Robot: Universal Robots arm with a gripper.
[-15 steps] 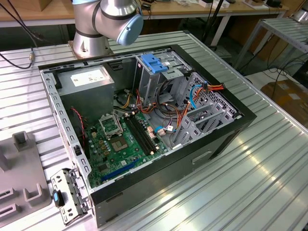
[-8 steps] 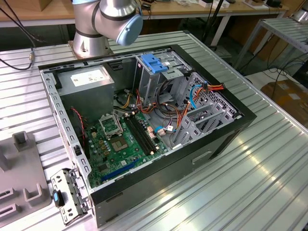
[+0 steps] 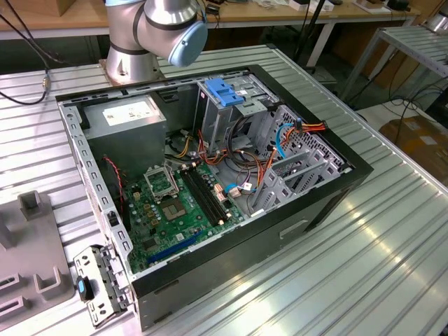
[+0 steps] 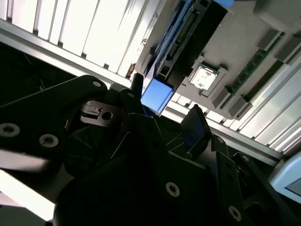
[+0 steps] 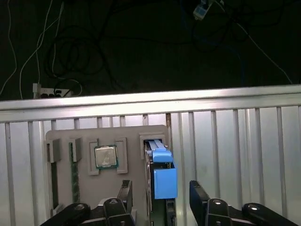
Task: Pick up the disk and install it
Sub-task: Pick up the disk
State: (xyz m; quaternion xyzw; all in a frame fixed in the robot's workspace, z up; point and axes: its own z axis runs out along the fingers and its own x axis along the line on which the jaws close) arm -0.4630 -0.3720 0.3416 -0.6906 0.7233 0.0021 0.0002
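The disk stands on edge in a slot of a grey holder plate, its blue plastic side rail facing the camera. My gripper is open just above it, one dark finger on each side of the disk with a gap to each. In the second wrist view the disk shows as a dark slab with a blue rail. Its blue end sits between the fingers of the gripper. In the exterior view the holder plate lies at the left edge of the table.
An open computer case lies on the ribbed metal table, holding a motherboard, a grey power-supply box and a metal cage with a blue cap. A processor chip rests in the holder beside the disk.
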